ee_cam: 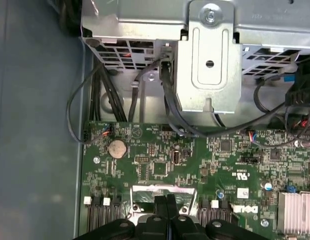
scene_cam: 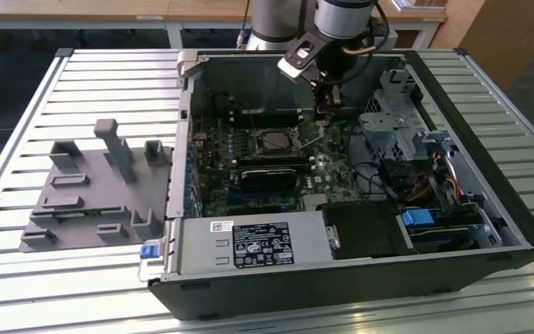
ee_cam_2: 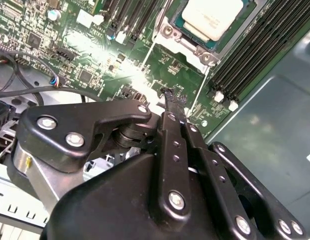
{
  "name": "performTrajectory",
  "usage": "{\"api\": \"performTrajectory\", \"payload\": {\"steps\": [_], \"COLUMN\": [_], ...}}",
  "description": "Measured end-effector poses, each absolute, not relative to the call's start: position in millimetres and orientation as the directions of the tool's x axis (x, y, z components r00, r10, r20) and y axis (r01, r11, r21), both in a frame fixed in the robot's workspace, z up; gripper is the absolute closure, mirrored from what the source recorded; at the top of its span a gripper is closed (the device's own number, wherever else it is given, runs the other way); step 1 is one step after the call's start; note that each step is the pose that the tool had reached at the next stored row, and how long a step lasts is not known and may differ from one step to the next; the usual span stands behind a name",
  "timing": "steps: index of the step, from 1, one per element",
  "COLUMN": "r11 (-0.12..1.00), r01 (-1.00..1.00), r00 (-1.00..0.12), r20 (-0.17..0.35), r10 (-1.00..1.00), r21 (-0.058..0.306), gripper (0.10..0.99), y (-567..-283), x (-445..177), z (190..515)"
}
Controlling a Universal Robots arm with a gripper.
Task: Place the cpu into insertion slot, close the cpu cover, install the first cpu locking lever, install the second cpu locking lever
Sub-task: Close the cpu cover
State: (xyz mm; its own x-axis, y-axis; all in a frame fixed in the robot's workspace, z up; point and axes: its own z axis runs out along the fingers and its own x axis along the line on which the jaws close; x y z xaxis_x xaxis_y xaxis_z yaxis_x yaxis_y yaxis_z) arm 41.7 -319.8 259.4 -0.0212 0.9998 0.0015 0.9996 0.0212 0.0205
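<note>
The gripper (ee_cam_2: 173,99) is held low over the motherboard (ee_cam_2: 170,70), just beside a corner of the socket (ee_cam_2: 167,32). Its jaws are pressed together, with nothing seen between them. The cpu (ee_cam_2: 212,15) is seated in the socket. The open case (scene_cam: 489,209) is laid on the counter (scene_cam: 81,76).

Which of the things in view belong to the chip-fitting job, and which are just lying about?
Part of the job:
chip, sitting in its socket
metal frame around it
wire levers beside the socket
fingers, closed, near the levers

Just lying about:
grey holder tray outside the case
power supply
drive cage
coin battery
</note>
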Motion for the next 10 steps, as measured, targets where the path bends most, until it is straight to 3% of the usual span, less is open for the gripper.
{"api": "performTrajectory", "payload": {"steps": [10], "r11": [0.023], "r01": [1.000], "r00": [-0.023], "r20": [0.001], "r10": [1.000], "r21": [0.020], "gripper": [0.965], "y": [-317.3], "x": [49.9], "z": [255.5]}}
